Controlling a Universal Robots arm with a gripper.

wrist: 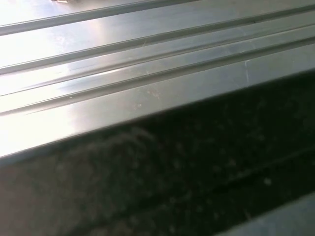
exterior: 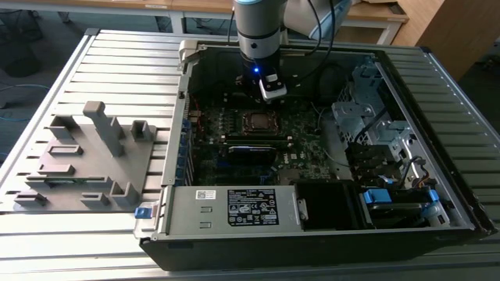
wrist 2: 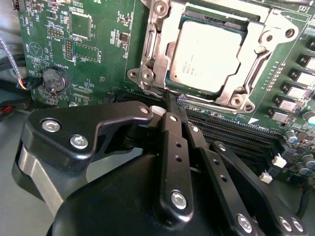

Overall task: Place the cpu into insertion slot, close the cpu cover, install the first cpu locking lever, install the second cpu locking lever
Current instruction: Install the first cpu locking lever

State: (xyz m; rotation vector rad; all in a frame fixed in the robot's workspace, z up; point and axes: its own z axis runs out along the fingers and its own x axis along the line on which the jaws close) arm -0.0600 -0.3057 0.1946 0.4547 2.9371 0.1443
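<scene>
Gripper: in the second wrist view the gripper (wrist 2: 170,101) sits nearest the lens, its black fingers (wrist 2: 172,147) drawn together to a narrow tip with nothing seen between them. The tip touches, or all but touches, the socket's near edge.

Levers: I cannot make out either locking lever for certain; a thin metal bar runs along the socket's near edge right at the fingertips, and it may be one of them.

Cover: the cover (wrist 2: 160,46), a silver frame with an open centre, lies flat around the chip, so closing looks done.

Cpu: the cpu (wrist 2: 206,51) lies in the socket, its dull metal top showing through the cover's opening, at about 1 o'clock from the fingertips in the second wrist view.

Handling: by my judgement the chip is light, stiff and fragile on its contact side, best taken by its edges only. The cover is thin sheet metal, springy, and wants pressing at its free edge rather than its middle.

Board: the motherboard (wrist 2: 93,44) spreads round the socket, with a coin cell (wrist 2: 53,78) at about 9 o'clock from the socket.

Wider scene: in the exterior view the arm (exterior: 259,35) reaches down into the open case (exterior: 437,175), with the socket (exterior: 258,121) just below the gripper (exterior: 273,93). A grey fixture (exterior: 86,158) stands outside at 9 o'clock from the case on the ribbed table (exterior: 47,246).
</scene>
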